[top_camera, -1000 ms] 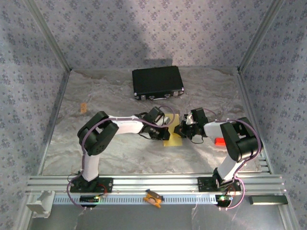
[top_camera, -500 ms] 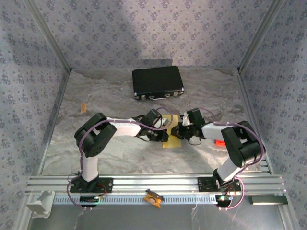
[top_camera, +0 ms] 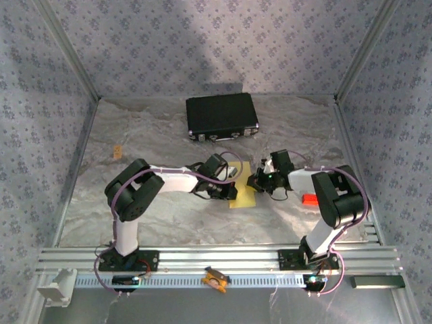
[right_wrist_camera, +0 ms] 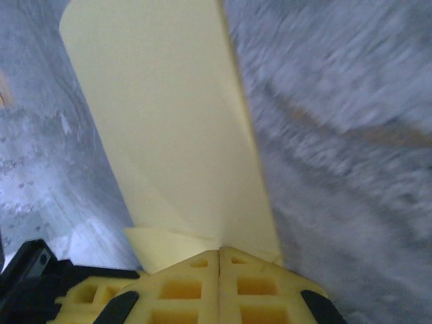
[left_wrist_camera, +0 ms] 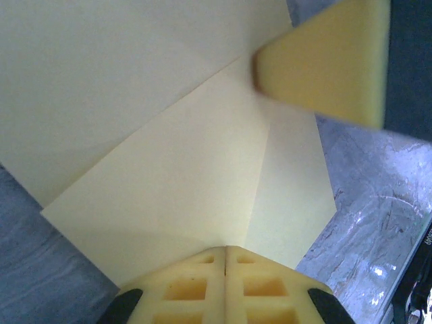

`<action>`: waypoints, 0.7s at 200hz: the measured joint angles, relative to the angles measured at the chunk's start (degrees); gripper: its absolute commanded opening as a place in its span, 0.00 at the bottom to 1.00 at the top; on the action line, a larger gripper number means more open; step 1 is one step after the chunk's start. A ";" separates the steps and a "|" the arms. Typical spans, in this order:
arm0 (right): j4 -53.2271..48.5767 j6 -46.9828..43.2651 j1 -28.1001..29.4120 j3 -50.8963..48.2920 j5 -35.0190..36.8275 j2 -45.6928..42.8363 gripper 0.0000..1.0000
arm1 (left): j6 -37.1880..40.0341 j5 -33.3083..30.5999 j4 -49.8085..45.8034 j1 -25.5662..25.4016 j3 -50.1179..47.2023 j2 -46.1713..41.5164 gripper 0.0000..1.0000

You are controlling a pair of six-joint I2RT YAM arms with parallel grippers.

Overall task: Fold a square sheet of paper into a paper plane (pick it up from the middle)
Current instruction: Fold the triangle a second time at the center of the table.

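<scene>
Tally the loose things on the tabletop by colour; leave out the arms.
Yellow: 1, the partly folded sheet of paper
Black: 1, the case
Orange: 1, the small clip
Red: 1, the block beside the right arm
Total: 4

Soft even light, blurry wrist close-ups

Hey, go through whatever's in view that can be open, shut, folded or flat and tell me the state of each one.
Paper, partly folded, creases showing.
Left gripper, jaws shut, tips at the paper's edge.
Right gripper, jaws shut, tips at the paper's edge.
Case, closed, lying flat at the far side.
</scene>
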 measured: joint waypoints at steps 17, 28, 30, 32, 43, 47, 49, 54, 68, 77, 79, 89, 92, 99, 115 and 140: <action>-0.26 -0.35 -1.22 0.37 0.22 0.28 0.01 | 0.00 0.02 -0.02 0.00 0.00 0.00 0.04; -0.15 -0.37 -2.01 0.37 -0.35 0.52 0.01 | 0.00 0.00 -0.02 0.00 0.00 0.00 0.04; -0.13 -0.37 -2.16 0.37 -0.46 0.57 0.01 | 0.00 0.00 -0.02 0.00 0.00 0.00 0.04; -0.11 -0.37 -2.32 0.37 -0.57 0.59 0.01 | 0.02 0.00 0.00 0.00 0.00 0.00 0.03; -0.09 -0.37 -3.06 0.37 -0.74 0.63 0.01 | 0.00 0.00 -0.02 0.00 0.00 0.00 0.04; -0.09 -0.37 -3.28 0.37 -0.74 0.63 0.01 | 0.00 0.00 0.00 0.00 0.00 0.00 0.03; -0.07 -0.37 -3.37 0.37 -0.72 0.63 0.01 | 0.02 0.00 0.00 0.00 0.00 0.00 0.04; -0.07 -0.37 -3.61 0.37 -0.74 0.61 0.01 | 0.00 0.00 0.00 0.00 0.00 0.00 0.03; -0.11 -0.39 -3.91 0.37 -0.70 0.48 0.01 | 0.00 0.02 0.00 0.00 0.00 0.00 0.03; -0.26 -0.50 -4.02 0.37 -0.39 0.11 0.01 | 0.02 0.02 0.00 0.00 0.00 0.00 0.04; -0.33 -0.61 -4.07 0.37 -0.26 0.02 0.02 | 0.02 0.02 0.00 0.00 0.00 0.00 0.04; -0.68 -0.79 -4.22 0.37 0.09 -0.79 0.02 | 0.02 0.04 0.00 0.00 0.00 0.00 0.04; -0.83 -0.81 -4.22 0.35 0.26 -1.25 0.02 | 0.02 0.07 0.02 0.00 0.00 0.00 0.04; -1.07 -0.83 -4.22 0.35 0.44 -2.05 0.02 | 0.02 0.07 0.07 0.00 0.00 0.00 0.04; -1.29 -0.83 -3.98 0.35 0.42 -4.11 0.02 | 0.04 0.11 0.39 0.00 -0.24 -0.02 0.04; -1.29 -0.83 -2.69 0.33 0.39 -5.88 0.02 | 0.24 0.11 0.46 0.00 -0.39 -0.15 0.04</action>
